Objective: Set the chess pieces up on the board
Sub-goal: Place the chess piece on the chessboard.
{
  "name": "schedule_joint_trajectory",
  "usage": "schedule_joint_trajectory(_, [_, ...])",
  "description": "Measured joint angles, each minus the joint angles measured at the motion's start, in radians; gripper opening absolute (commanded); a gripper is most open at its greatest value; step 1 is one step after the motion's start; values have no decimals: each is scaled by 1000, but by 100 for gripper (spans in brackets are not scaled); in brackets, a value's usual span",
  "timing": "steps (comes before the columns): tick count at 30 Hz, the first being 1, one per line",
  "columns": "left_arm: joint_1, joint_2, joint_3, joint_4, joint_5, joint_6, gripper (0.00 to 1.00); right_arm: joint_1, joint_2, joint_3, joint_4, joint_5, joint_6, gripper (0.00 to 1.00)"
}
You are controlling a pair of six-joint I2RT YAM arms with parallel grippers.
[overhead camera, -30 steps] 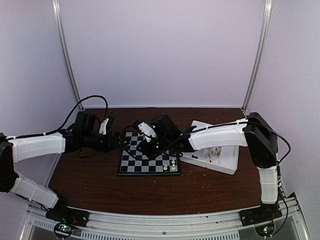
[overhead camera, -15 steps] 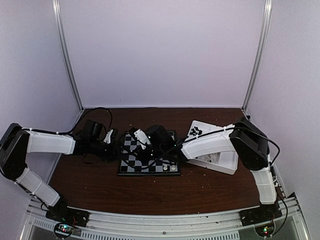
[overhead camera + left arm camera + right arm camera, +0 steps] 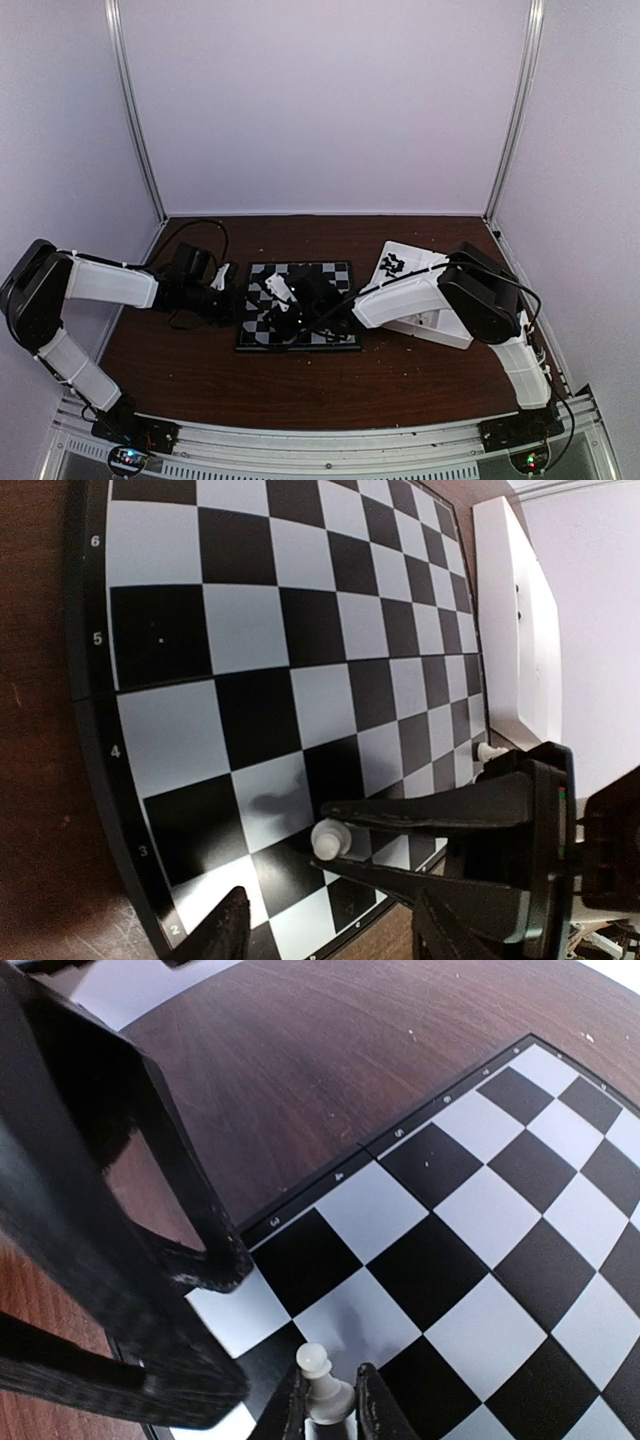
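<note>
The board (image 3: pixel 310 275) lies in the middle of the table and fills the left wrist view (image 3: pixel 250 630) and the right wrist view (image 3: pixel 480 1210). My right gripper (image 3: pixel 332 1405) is shut on a white pawn (image 3: pixel 322 1385), held low over squares near the board's left corner. In the left wrist view the same pawn (image 3: pixel 330 838) sits between the right fingers (image 3: pixel 430 810). My left gripper (image 3: pixel 330 942) is open and empty, just at the board's edge next to the pawn. In the top view the right gripper (image 3: pixel 270 312) and left gripper (image 3: pixel 235 292) are close together.
A white tray (image 3: pixel 452 325) stands right of the board, with black pieces (image 3: pixel 393 263) at its far end; it also shows in the left wrist view (image 3: pixel 515 630). Another white piece (image 3: pixel 487 751) stands on the board. The left gripper's body (image 3: pixel 110 1260) fills the left of the right wrist view.
My right arm has swung left and down across the board with the pawn. My left arm has come down at the board's left edge.
</note>
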Motion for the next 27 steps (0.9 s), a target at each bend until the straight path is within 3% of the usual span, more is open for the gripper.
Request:
schedule_joint_trajectory(14, [0, 15, 37, -50, -62, 43, 53, 0, -2, 1, -5, 1, -3, 43])
schedule_joint_trajectory(22, [0, -76, 38, -118, -137, 129, 53, 0, -117, -63, -19, 23, -1, 45])
schedule_joint_trajectory(25, [0, -80, 48, -151, -160, 159, 53, 0, -201, -95, -14, 47, 0, 54])
schedule_joint_trajectory(27, [-5, -80, 55, -175, -178, 180, 53, 0, -273, -130, -7, 77, 0, 66])
